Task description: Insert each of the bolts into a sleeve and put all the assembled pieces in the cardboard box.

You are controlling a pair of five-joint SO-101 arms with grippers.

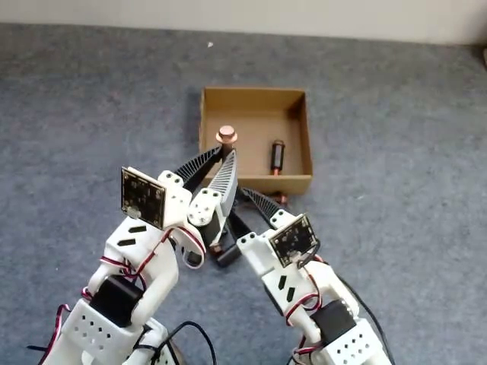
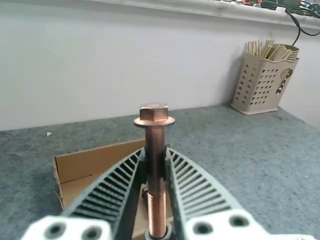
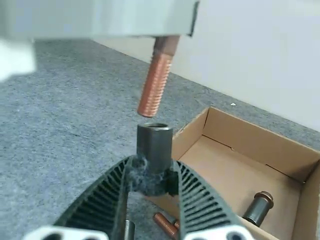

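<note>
Right wrist view: bolt (image 3: 155,85) upright above sleeve (image 3: 155,144).

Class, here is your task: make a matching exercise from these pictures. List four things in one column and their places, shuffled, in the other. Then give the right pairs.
Things
1. upright bolt
2. empty sleeve
3. assembled piece
4. loose bolt

Places
A. lying in the box
B. on the carpet, just outside the box
C. gripped in the left tool
D. gripped in the right tool

Pairs: 1-C, 2-D, 3-A, 4-B
</note>
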